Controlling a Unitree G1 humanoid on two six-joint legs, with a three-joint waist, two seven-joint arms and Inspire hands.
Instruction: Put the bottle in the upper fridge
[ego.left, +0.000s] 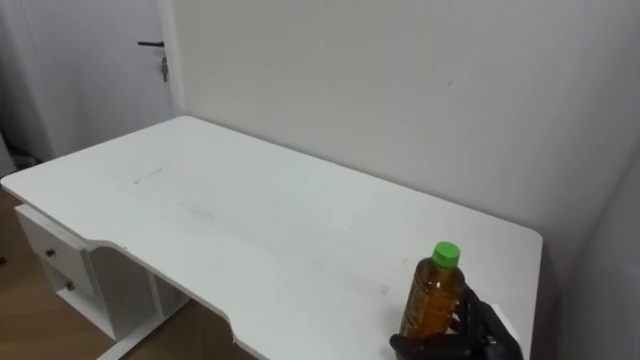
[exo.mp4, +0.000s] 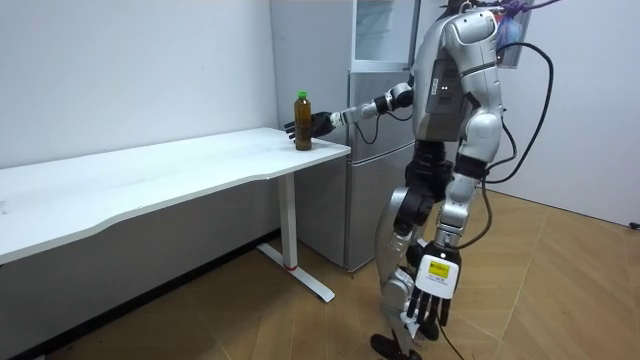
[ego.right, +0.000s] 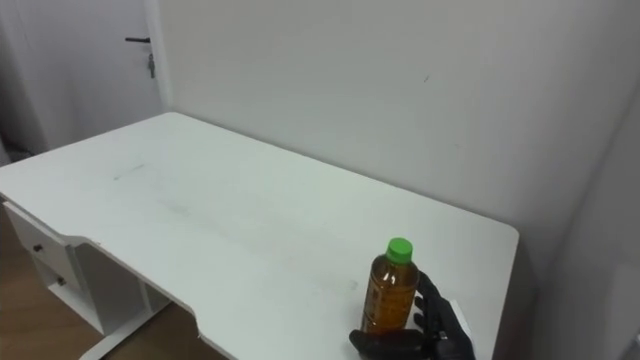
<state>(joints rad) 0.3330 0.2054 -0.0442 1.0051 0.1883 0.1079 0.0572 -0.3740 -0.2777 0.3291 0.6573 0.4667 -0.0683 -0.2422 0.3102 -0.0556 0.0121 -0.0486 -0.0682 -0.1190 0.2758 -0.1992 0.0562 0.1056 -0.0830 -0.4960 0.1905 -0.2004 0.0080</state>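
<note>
Amber bottle (ego.left: 433, 300), green cap, upright on table (ego.left: 250, 220) corner; fridge (exo.mp4: 375, 170) beside table.

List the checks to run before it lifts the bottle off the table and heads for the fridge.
1. Fingers of the right hand wrapped round the bottle: ok, low on its body.
2. Bottle upright, cap on: ok.
3. Bottle standing on the table: ok, near its corner.
4. The left hand free: ok, hangs open at the robot's side.
5. The upper fridge door open: ok, looks open.
6. Grip firm enough: cannot tell.
</note>
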